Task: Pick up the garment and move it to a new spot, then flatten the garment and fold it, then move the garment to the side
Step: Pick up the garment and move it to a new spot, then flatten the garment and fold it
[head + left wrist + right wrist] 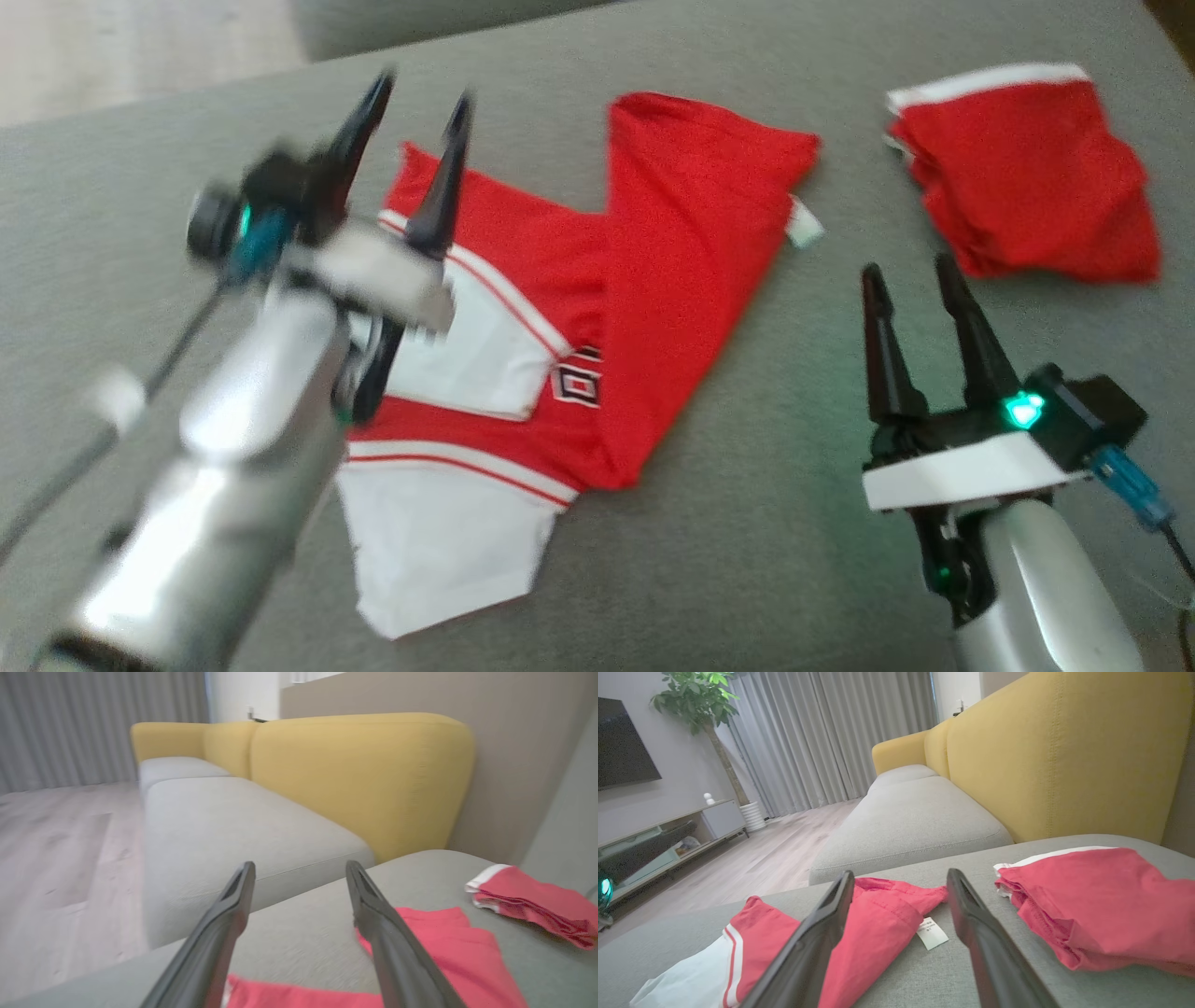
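- While my left gripper (422, 91) hangs spread over the garment (691, 233), I aim for its near white hem (439, 551).
- My right gripper (908, 268), also spread, should steady the right edge.

Grey cushion (747, 523): bare along the near edge and left side. Obstacles: red-and-white garment (691, 233) spread mid-cushion, left gripper (422, 91) over its left part; folded red garment (1027, 177) at far right. Bare strip between the garments, right gripper (908, 268) at its near end. Yellow backrest (1064, 756) rises beyond the folded red garment.
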Available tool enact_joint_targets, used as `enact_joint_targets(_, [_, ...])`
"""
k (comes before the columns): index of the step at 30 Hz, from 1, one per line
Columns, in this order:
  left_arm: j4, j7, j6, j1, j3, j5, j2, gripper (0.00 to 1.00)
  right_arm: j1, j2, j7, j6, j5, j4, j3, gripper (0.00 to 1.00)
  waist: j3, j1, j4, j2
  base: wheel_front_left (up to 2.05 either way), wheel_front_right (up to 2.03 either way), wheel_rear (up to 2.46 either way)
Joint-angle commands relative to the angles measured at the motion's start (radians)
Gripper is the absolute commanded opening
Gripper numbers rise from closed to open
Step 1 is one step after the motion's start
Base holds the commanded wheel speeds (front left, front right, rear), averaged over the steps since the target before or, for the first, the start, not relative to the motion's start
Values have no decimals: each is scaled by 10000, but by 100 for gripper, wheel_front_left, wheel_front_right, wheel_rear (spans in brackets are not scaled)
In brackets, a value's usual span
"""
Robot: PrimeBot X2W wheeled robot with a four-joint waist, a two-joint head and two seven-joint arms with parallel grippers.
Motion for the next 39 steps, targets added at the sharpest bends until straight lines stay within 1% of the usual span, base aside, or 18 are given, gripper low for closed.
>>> enact_joint_targets(1, [-419,-151,237,174,492,-95,411,100,53,-33,-107,-9,-105,-256,89,100,-438,1,649,0,0,0,0])
enact_joint_targets(3, [-929,-280,609,1022,780,-261,494,100,127,-33,-107,-9,-215,-219,-119,100,-566,1,946,0,0,0,0])
enact_joint_targets(6, [-1811,-370,1031,2377,1199,-432,564,100,269,-33,-107,-9,-350,-207,-396,100,-699,1,1335,0,0,0,0])
enact_joint_targets(9, [-2888,-389,1421,3649,1836,-365,485,100,444,-33,-107,-9,-491,-176,-608,100,-763,1,1665,0,0,0,0])
enact_joint_targets(11, [-3551,-391,1593,4481,2272,-188,295,100,580,-33,-107,-9,-570,-140,-725,100,-801,1,1850,0,0,0,0])
enact_joint_targets(13, [-4043,-393,1613,5195,2574,61,50,100,698,-33,-107,-9,-591,-94,-857,100,-792,1,2016,0,0,0,0])
enact_joint_targets(17, [-4476,-394,1439,5933,3027,497,-441,100,725,-33,-107,-9,-730,33,-1039,100,-697,1,2232,0,0,0,0])
enact_joint_targets(22, [-4488,-395,1115,5884,3229,1052,-765,100,335,-33,-107,-9,-1007,291,-1445,100,-484,1,2362,0,0,0,0])
enact_joint_targets(24, [-4447,-395,1014,5786,3289,1222,-848,100,61,-33,-107,-9,-1239,640,-1536,100,-362,1,2377,0,0,0,0])
enact_joint_targets(28, [-4272,-395,830,5669,3378,1436,-1030,100,-766,-33,142,-9,-1217,1725,-1807,100,-98,1,2406,0,0,0,0])
enact_joint_targets(33, [-3978,-395,590,5526,3326,1644,-1221,100,-1987,-33,511,-9,-1107,3439,-2408,100,168,1,2563,0,0,0,0])
enact_joint_targets(36, [-3864,-396,486,5428,3334,1747,-1319,100,-2607,-33,554,-9,-1192,4508,-2764,100,255,1,2703,0,0,0,0])
enact_joint_targets(39, [-3762,-396,410,5367,3396,1813,-1382,100,-3078,-33,428,-9,-1242,5396,-2914,100,302,1,2805,0,0,0,0])
